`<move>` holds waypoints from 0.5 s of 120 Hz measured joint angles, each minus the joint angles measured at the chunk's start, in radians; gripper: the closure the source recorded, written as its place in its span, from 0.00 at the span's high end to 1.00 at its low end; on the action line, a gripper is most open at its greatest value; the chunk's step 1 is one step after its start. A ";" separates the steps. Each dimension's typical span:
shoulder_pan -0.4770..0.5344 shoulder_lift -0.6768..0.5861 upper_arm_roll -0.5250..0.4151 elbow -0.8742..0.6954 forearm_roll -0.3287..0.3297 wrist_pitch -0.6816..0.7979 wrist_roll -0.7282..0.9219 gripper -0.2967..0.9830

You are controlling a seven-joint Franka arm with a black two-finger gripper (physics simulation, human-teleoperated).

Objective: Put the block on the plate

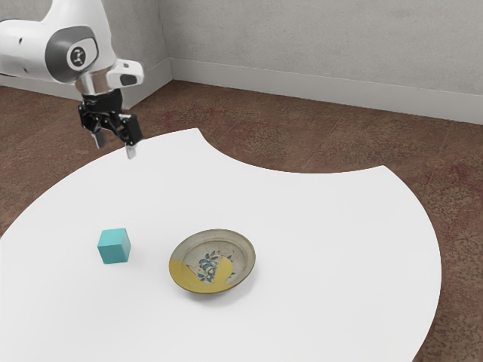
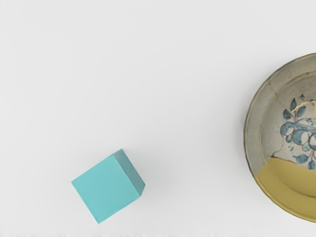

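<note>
Pincer (image 1: pixel 115 145) is up in the air nr the surface's (image 1: pixel 324 219) far edge, fingers apart w/ nothing btwn them. Block (image 1: pixel 114 246), teal, sits flat on the surface, just beside the plate (image 1: pixel 212 262) & not touching it; in ext. view it's on the view's left of the plate. So the step in hand, I'd say, is the approach, pre-grasp. Next move: bring the pincer over the block, turn the wrist to match its sides b/c it looks skewed in wrist view, then go down w/ fingers either side & close. Hard to judge from here exactly how far off-square the pincer is, as the tips are tiny in ext. view. Risk: coming down on a corner could spin or shove the block. After that, lift clear of the rim & set it down mid-plate. Count: 1 block, 1 plate, 1 pincer, 1 surface.
</note>
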 joint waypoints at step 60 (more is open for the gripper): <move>0.114 0.093 0.008 -0.126 -0.003 0.113 0.005 0.77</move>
